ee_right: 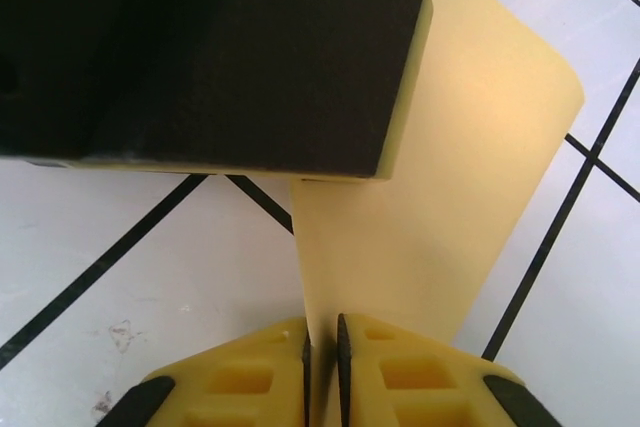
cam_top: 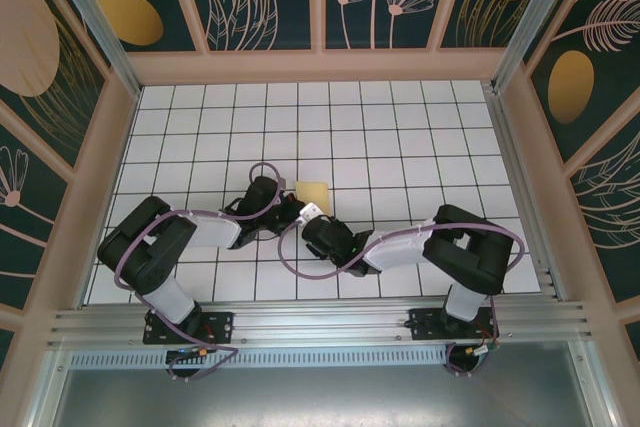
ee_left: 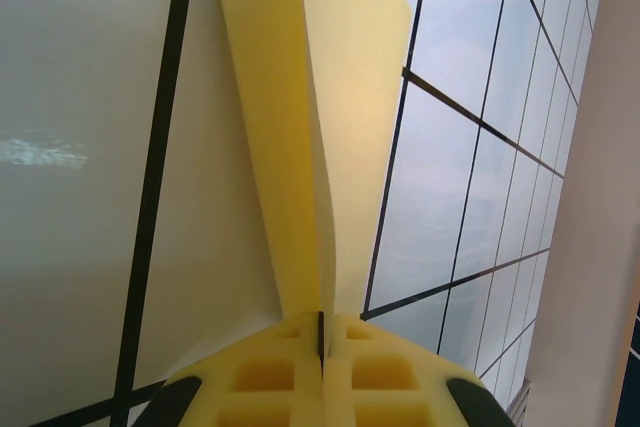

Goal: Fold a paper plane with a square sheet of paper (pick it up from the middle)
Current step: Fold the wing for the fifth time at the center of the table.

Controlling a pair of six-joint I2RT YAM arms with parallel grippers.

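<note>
the sheet of paper (cam_top: 311, 193) is over the middle of the counter (cam_top: 420, 127), where the two arms meet nose to nose. the left gripper (ee_left: 322, 339) has its jaws closed flat on a doubled part of the sheet. the two yellow layers run away from the pads and part higher up, which suggests it is pinning a fold so the layers do not spring apart. the right gripper (ee_right: 322, 347) sits just beside it, under the left one's dark body, with its jaws drawn narrow around the sheet's near edge. the paper fills the slim gap, so it looks pinched there. holding it at two neighbouring spots likely keeps the thin sheet steady enough to crease or to pass across. it is bent and curved, not yet a dart; whether any of it touches the counter cannot be told.
</note>
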